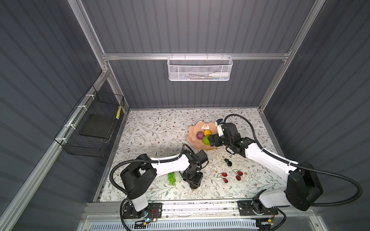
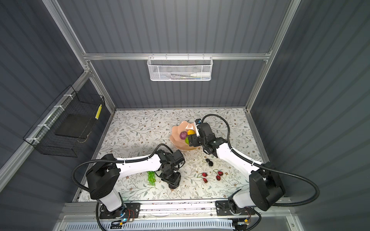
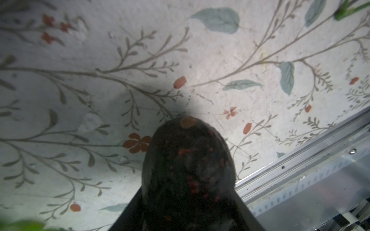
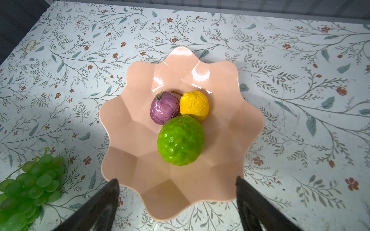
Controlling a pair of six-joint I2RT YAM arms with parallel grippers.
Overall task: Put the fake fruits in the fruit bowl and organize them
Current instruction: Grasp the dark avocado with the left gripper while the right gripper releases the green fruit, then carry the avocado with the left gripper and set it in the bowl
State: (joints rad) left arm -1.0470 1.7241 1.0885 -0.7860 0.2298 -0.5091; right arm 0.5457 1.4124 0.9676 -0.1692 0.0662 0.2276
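The left tool (image 3: 188,200) straddles the dark avocado (image 3: 186,156), though whether it grips I cannot tell, while the right tool (image 4: 177,179) hangs wide open above the bowl (image 4: 124,120).

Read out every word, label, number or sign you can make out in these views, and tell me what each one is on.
No text is legible in any view.
Yellow tag on the black wire basket: dark marks, too small to read.
White mesh basket: contents blurred behind the mesh, no label can be read.
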